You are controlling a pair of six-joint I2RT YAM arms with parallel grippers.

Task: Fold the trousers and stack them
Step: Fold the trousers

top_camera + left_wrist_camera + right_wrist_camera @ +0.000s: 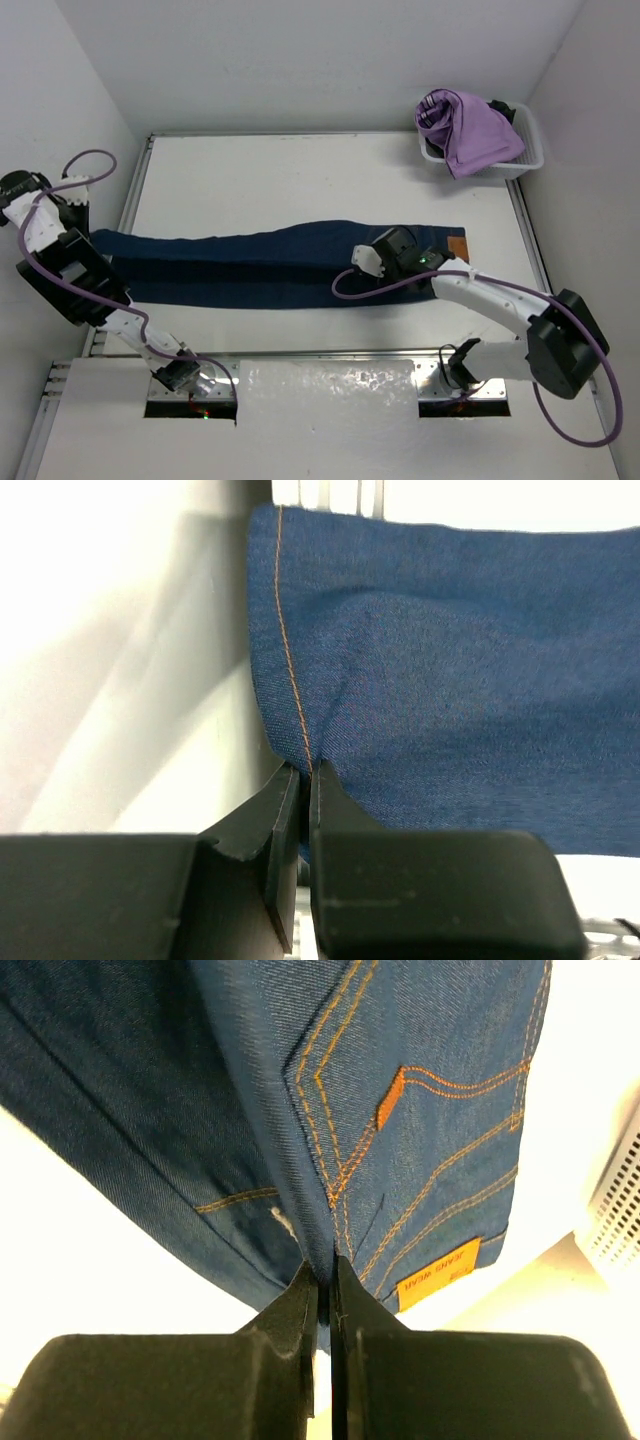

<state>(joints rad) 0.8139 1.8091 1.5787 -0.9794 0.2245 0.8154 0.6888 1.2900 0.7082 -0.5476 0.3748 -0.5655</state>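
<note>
Across the worktop [300,180] the jeans [250,265] lie stretched out, one long edge held up, legs pointing left and waist on the right. Left tool [305,772] is clenched on the hem end, right by the orange stitch line. Right tool [326,1268] is pinching the denim beside a back pocket [430,1110], near the tan patch [437,1273]. Lilac garment [470,130] sits in a white basket [530,160], far right corner.

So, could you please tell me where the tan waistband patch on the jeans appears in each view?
Top external: tan patch right of centre, at the right end of the jeans.
Left wrist: not in it.
Right wrist: tan patch lower right, below the orange-stitched pocket.
Shared landmark: the jeans.
</note>
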